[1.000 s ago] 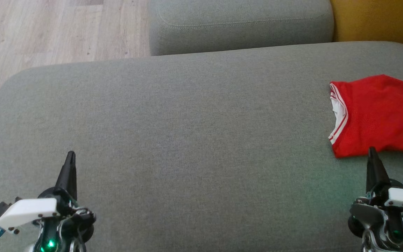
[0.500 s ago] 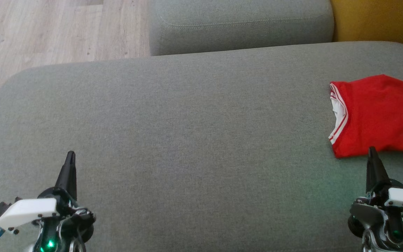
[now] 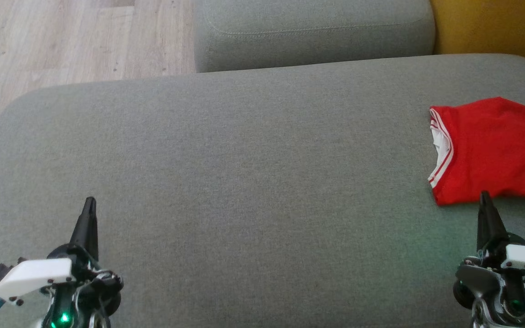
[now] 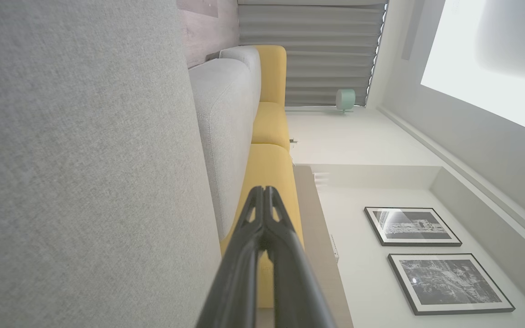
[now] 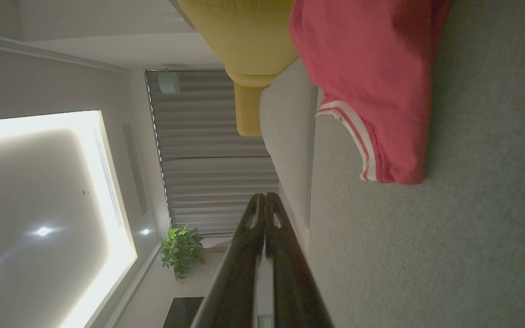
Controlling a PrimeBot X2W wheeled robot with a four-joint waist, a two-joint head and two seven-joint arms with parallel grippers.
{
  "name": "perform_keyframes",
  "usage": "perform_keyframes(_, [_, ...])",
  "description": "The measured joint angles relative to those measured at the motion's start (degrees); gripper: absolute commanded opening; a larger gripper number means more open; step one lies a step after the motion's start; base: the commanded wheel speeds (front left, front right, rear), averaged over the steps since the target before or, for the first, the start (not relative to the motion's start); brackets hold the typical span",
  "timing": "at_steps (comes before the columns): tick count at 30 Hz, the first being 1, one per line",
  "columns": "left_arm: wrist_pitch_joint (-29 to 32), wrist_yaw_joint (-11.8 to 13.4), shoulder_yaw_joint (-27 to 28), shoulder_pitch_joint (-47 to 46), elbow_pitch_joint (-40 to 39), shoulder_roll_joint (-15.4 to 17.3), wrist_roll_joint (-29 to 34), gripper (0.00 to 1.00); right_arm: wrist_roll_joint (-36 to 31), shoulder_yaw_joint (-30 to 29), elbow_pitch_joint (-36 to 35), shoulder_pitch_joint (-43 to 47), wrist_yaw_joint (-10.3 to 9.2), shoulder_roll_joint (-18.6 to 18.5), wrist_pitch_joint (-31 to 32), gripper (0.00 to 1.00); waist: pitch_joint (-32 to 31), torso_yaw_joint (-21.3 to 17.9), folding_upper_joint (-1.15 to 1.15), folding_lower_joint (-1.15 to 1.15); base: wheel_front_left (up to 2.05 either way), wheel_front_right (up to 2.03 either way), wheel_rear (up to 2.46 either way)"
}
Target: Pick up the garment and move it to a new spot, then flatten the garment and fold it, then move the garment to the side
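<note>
Broad grey woven sofa cushion [image 3: 244,159], rounded corners, carries the red jersey [image 3: 495,150] with white-striped trim lying flat at its right edge; left end effector [image 3: 90,201] and right end effector [image 3: 485,195] both closed and empty, tapered dark fingers pointing forward, right tip near the jersey hem.

garment [image 3: 495,150]: red top, white-striped trim, folded over
spot: lying flat on the grey cushion [image 3: 244,159], way off to my right

Grey cushion [image 3: 244,159] in front, second grey cushion [image 3: 312,32] behind; wood floor [image 3: 62,41] left, yellow upholstery [image 3: 495,27] right
</note>
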Motion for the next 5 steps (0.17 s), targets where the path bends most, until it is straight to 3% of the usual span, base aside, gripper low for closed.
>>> perform_keyframes(5, [0.0,0.0,0.1,0.0,0.0,-0.1,0.0,0.0,0.0,0.0,0.0,0.0,0.0,0.0,0.0,0.0,0.0,0.0,0.0,0.0,0.0,0.0,0.0])
